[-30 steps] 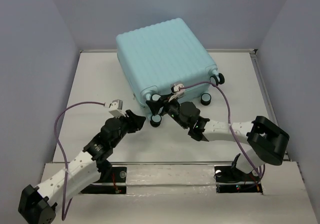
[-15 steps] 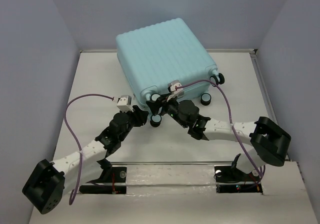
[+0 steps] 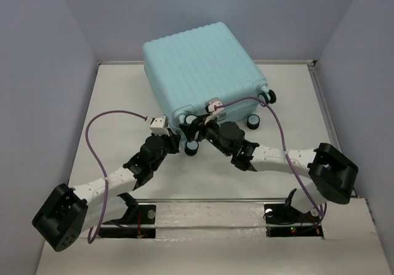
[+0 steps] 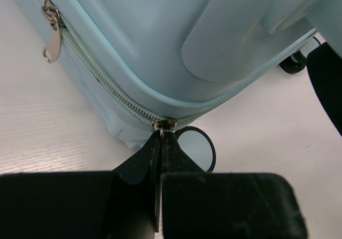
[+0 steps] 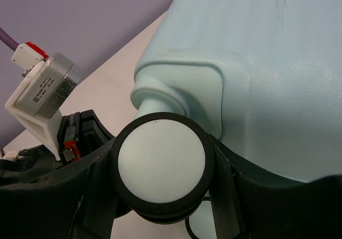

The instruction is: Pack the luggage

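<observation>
The luggage [image 3: 200, 72] lies with its lid down at the far middle of the counter [image 3: 117, 103], and its wheels face the arms. The step in hand looks like zipping it up. The left gripper [image 4: 160, 143] has its two fingers pressed together on a small metal zipper pull [image 4: 163, 125] at the near corner of the case, low down by the counter. The right gripper [image 3: 197, 126] is clamped around one wheel [image 5: 160, 164], which seems meant to stop the case from sliding. A second zipper pull [image 4: 51, 36] hangs further along the same zipper track (I cannot tell if the teeth between the two are all joined). Next, I think the left arm needs to drag its pull along the track and follow the bend of the corner. It needs a tight pinch so the little tab does not slip out, while the right arm holds the wheel firm.
</observation>
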Available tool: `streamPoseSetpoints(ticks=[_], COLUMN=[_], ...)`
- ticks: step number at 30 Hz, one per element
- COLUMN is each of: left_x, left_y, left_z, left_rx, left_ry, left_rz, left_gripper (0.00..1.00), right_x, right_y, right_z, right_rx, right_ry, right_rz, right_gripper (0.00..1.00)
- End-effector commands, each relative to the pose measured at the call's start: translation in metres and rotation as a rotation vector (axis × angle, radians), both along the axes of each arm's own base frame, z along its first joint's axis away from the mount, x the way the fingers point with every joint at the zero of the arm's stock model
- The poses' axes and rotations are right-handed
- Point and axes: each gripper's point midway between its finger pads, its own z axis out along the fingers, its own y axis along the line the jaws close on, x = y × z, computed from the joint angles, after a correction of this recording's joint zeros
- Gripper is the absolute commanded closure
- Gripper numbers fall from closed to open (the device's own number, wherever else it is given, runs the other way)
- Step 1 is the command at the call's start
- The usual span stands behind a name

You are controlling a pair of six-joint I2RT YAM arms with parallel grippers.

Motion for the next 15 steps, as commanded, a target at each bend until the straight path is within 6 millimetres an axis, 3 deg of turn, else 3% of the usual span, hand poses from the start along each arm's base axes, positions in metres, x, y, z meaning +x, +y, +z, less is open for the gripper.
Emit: streamPoseSetpoints(ticks=[1, 3, 7, 13, 15], left_x=[0.029, 0.03, 0.029, 0.034, 0.039], left_y=[0.005, 0.011, 0.047, 0.089, 0.102], left_z=[0.058, 0.058, 0.044, 0.022, 0.028], left_rx=[-0.048, -0.04, 0.012, 0.002, -0.028], left_ry=[-0.184, -0.182, -0.134, -0.032, -0.039], left_rz=[0.101, 0.132, 0.304, 0.475, 0.521], left_gripper=[0.94, 0.94, 0.94, 0.94, 0.94], right_x=[0.007, 0.006, -0.001, -0.017, -0.018], right_y=[-0.007, -0.009, -0.019, -0.036, -0.038], right_z=[0.087, 0.085, 0.085, 0.1, 0.101], right_rx=[0.196, 0.194, 0.198, 0.208, 0.189], right_ry=[-0.145, -0.144, -0.152, -0.185, -0.19], right_rz=[-0.026, -0.026, -0.028, 0.0, -0.004], right_gripper=[0.93, 0.93, 0.93, 0.93, 0.93])
